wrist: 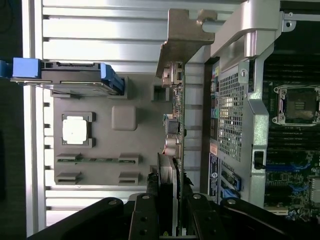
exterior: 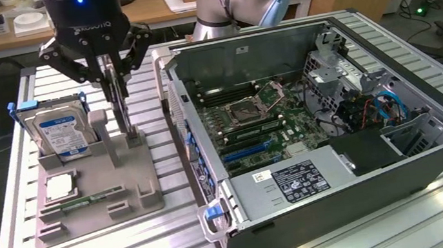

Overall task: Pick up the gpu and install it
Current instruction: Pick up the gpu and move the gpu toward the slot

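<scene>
We see the pincer (exterior: 117, 86) clenched on the upright gpu (exterior: 124, 115) at the grey holder (exterior: 128, 202), nine o'clock from the open case (exterior: 434, 152) in the exterior view.

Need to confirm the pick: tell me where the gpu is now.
On the exterior view's left, the gpu stands on edge, gripped by the gripper, at the gray holder, between the hard drive and the open case.

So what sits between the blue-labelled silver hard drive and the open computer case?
The thin dark gpu card, upright on the grey plastic fixture, with the black hand clamped on it; the exterior view shows this.
</scene>
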`<state>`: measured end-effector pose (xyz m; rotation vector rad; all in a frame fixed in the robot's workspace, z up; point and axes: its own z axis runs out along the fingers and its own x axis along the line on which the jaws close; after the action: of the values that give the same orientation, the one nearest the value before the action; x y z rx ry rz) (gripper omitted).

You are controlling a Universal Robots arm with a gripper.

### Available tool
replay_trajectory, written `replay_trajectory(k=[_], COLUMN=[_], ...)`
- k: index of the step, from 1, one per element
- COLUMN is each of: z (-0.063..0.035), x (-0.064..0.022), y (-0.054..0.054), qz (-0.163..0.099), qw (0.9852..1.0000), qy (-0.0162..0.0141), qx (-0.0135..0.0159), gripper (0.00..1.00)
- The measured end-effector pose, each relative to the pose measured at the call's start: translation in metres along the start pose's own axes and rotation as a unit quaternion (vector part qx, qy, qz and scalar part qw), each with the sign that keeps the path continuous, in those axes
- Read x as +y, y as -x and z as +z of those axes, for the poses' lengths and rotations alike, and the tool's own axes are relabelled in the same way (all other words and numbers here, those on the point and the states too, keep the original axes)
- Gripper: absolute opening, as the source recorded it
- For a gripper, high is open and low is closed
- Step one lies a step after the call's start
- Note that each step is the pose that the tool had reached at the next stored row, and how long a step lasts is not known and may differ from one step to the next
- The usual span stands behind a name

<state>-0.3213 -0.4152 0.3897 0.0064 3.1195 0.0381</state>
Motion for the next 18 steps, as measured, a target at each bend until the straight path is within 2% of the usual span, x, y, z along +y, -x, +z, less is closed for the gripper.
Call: replay_trajectory(k=[18], z=[-0.0219], x=[0.0005], y=[0.000], qz=[0.000], qw=[1.0000], qy=[0.0015], qx=[0.0000], gripper=[0.27])
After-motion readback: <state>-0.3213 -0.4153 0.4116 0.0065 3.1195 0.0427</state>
